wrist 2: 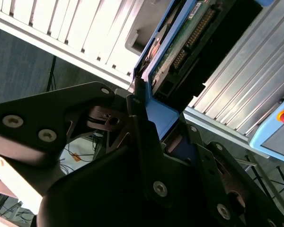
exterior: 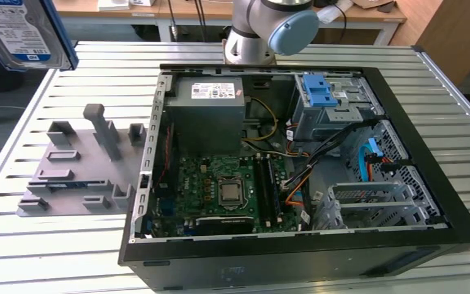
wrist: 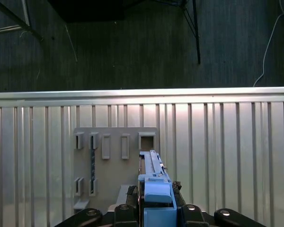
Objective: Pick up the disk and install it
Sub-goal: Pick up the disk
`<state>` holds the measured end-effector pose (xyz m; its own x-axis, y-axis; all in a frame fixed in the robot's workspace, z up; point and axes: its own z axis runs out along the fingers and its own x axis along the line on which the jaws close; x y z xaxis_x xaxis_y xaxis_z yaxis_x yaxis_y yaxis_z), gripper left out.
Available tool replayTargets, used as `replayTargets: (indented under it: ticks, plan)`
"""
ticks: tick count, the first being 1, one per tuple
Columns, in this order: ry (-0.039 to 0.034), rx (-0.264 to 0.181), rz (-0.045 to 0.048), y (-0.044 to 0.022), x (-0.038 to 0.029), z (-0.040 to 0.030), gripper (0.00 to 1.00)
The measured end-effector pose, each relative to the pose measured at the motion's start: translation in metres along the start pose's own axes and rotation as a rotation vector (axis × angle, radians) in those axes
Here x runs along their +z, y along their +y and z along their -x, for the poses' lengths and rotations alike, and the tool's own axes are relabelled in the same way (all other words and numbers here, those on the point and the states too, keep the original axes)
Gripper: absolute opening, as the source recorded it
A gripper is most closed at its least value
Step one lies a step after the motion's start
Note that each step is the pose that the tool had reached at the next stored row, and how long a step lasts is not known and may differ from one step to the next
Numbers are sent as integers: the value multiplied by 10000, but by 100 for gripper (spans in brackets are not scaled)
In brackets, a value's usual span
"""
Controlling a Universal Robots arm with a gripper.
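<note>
While the tool clamps it, the disk hangs aloft.

Exterior view: computer case is set centre-right on slatted table; slotted fixture is placed at its left; disk is seen at upper left.

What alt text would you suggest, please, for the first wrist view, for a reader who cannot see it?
The end effector grips the disk edge-on by its blue bracket; behind it a grey slotted fixture plate lies on a slatted metal table. Beyond the table's edge is dark floor.
</note>
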<state>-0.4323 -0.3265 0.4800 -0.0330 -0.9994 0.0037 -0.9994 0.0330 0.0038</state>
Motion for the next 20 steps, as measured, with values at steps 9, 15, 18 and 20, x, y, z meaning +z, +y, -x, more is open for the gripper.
replayTargets:
  ticks: [9, 15, 18, 20]
  plan:
    - [0, 0, 1, -47, -1, 2, 36]
    - [0, 0, 0, -87, -1, 3, 36]
    - [0, 0, 0, -108, 0, 3, 36]
    - [0, 0, 0, -129, -1, 4, 36]
